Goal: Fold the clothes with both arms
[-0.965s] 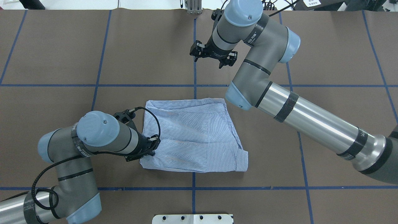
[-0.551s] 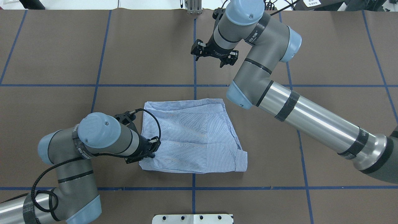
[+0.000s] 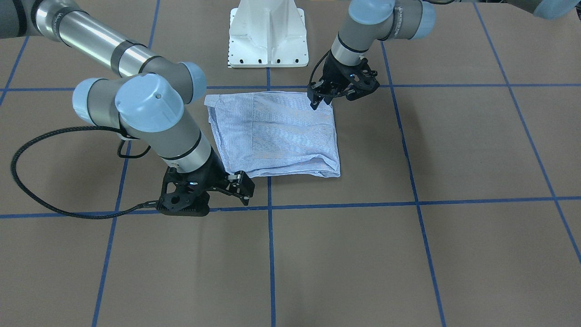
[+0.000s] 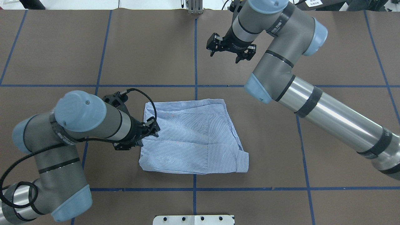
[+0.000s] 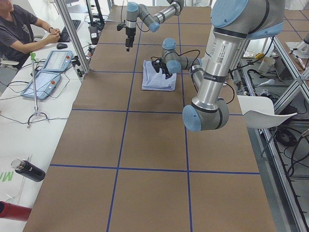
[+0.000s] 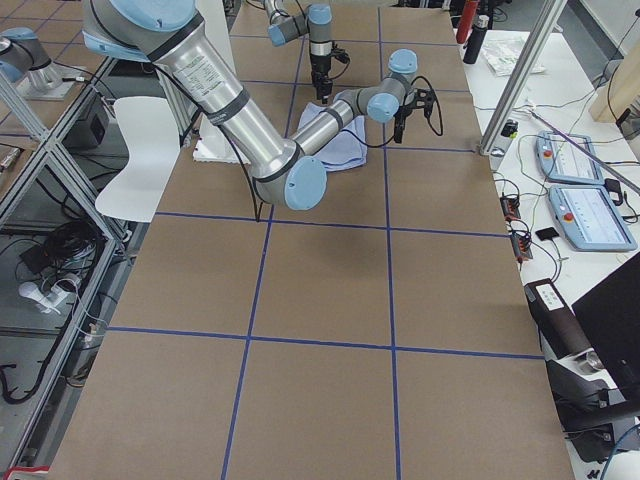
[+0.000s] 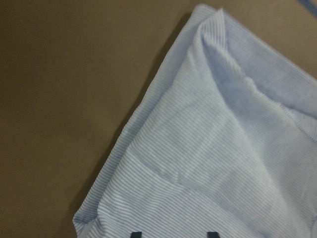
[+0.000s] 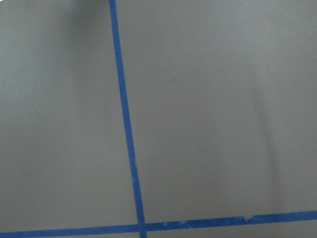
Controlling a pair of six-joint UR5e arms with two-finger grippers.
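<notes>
The folded shirt (image 4: 193,137) is lying flat on the bench (image 4: 62,47), directly under and ahead of the released, empty left end effector (image 4: 154,128), the nearer one, while the right end effector (image 4: 225,56), likewise released, is hanging well beyond the shirt's far edge.

I am opening my left gripper (image 4: 154,128) and lifting it straight up off the middle of the shirt's left edge. My left arm (image 4: 78,122) is rising with it. My right gripper (image 4: 225,57) is drifting right and farther from the shirt, and my right arm (image 4: 312,100) is going with it.
</notes>
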